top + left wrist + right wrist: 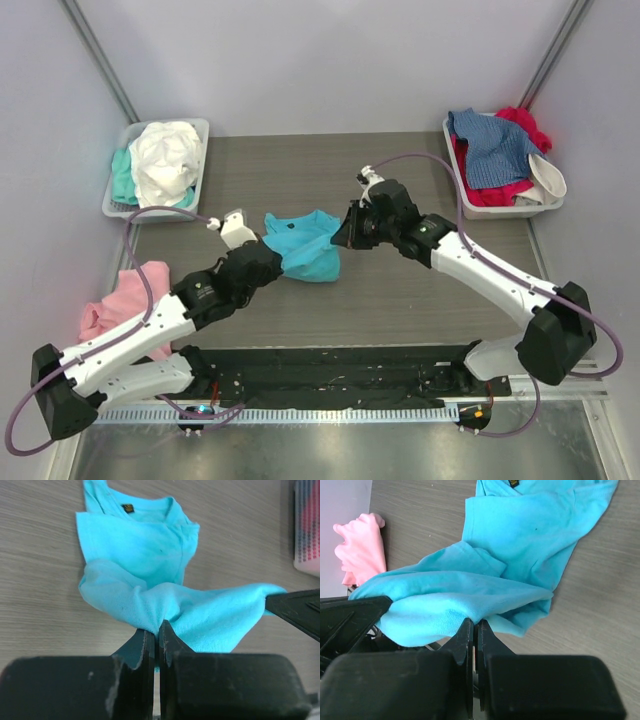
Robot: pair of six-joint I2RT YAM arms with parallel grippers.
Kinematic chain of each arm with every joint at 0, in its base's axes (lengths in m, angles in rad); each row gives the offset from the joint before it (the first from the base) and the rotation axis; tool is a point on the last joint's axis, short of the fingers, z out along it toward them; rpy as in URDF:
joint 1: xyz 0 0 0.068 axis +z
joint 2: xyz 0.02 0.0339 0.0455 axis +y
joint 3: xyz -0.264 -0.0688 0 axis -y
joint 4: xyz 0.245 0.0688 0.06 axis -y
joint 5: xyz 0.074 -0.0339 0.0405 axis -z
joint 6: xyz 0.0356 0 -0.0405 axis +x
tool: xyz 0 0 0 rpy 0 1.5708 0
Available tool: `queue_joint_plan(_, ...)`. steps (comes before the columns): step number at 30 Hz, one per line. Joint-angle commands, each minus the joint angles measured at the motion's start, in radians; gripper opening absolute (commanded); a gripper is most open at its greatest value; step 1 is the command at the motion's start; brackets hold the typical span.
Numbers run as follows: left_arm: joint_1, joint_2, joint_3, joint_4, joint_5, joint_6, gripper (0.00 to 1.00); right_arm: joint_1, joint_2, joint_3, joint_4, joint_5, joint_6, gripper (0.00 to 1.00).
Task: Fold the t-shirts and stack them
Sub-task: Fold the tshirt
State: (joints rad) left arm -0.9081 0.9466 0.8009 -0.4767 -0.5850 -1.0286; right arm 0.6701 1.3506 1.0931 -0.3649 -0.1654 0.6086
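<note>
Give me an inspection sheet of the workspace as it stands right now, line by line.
Surface: grey wood-grain table.
Job's things: turquoise t-shirt mid-table; pink t-shirt at left edge; white t-shirt in left tray; blue t-shirt and red t-shirt in right tray.
Clutter: nothing seen.
Grippers: left gripper and right gripper, jaws shut on turquoise t-shirt.
Cables: purple cables loop along both arms.
Surroundings: pale walls.

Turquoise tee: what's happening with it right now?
The left arm and right arm each have jaws shut on an edge of the turquoise t-shirt, holding it bunched between them over mid-table, with its collar end lying on the table. A pink t-shirt lies at the left edge. Other shirts sit heaped in the left tray and right tray. No folded stack shows yet.
</note>
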Motion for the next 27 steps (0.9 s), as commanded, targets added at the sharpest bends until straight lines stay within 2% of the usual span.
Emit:
queue_joint_plan(1,0.082,-0.022,0.008,0.039,-0.067,0.048,0.05,-0.023,0.050,0.096,0.075,0.024,-0.041,0.01)
queue_joint_plan(10,0.256,0.102,0.004,0.207,0.079,0.134,0.08,-0.086,0.199,0.169,0.119,-0.013,-0.050,0.01)
queue_joint_plan(15,0.294,0.226,0.043,0.285,0.142,0.180,0.14,-0.110,0.272,0.191,0.145,-0.039,-0.044,0.01)
queue_joint_plan(27,0.413,0.431,0.136,0.395,0.293,0.219,0.18,-0.152,0.358,0.198,0.187,-0.089,-0.032,0.01)
